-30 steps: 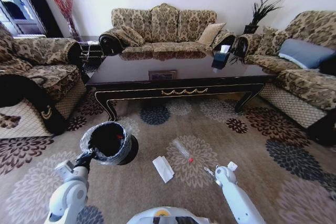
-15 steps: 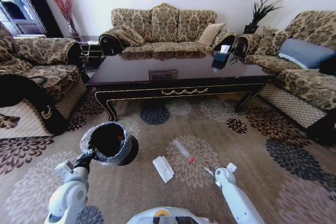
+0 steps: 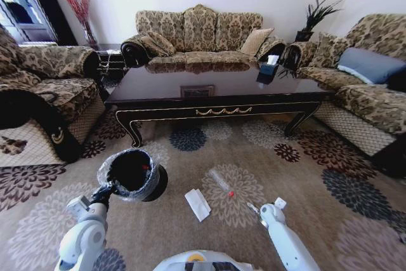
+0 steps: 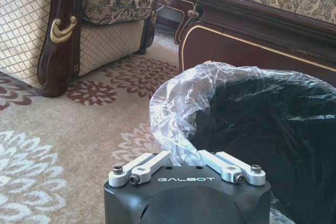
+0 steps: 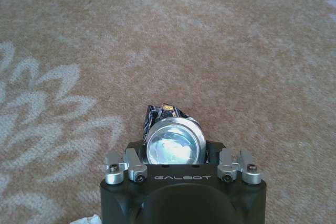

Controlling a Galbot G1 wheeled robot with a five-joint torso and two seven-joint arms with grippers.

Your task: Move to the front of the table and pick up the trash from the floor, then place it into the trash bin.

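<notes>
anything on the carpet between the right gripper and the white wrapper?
Nothing visible. In the head view, bare patterned carpet lies between the right gripper and the white wrapper. The clear tube with the red tip lies farther toward the table, off that line.

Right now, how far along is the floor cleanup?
Done: parked before the table. In hand: left end effector grips the trash bin rim; right end effector pinches a shiny scrap. Remaining: white wrapper and clear tube lie on the carpet.
</notes>
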